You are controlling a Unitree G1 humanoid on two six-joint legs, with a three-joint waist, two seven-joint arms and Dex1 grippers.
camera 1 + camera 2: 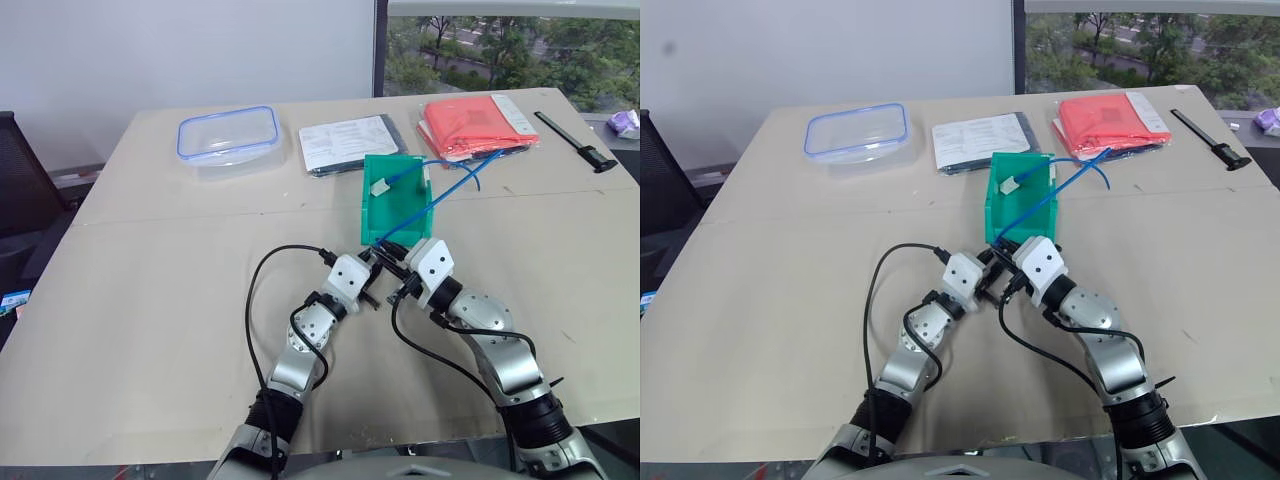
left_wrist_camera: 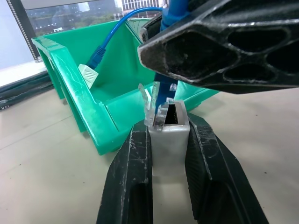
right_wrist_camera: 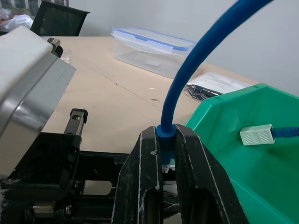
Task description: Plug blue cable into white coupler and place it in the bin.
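Left gripper (image 2: 169, 154): fingers clamped on the white coupler (image 2: 170, 133), one finger on each side, socket hole facing out past the fingertips, toward the bin.
Right gripper (image 3: 167, 161): fingers pinched on the blue cable (image 3: 196, 65) just behind its plug; cable boot sat between the two fingers.
Plug: clear plug (image 2: 155, 100) sat at the rim of the coupler socket, tilted, latch tab sticking up; not seated.
Cable axis: from the right gripper the cable rose and arced back over the bin, far end hanging beyond the bin toward the red folder (image 1: 478, 124).
Grippers vs bin: both met just in front of the bin (image 1: 398, 205), at its low front lip, above the table (image 1: 150, 300).
Bin contents: a longer white block (image 3: 256, 135) with its own blue tail lay inside, near the left side wall.
Open room: bare tabletop to both sides of the arms and in front of the bin.
Far edge: clear container with blue rim (image 1: 229, 136), papers (image 1: 347, 142), red folder, all well apart from the grippers.
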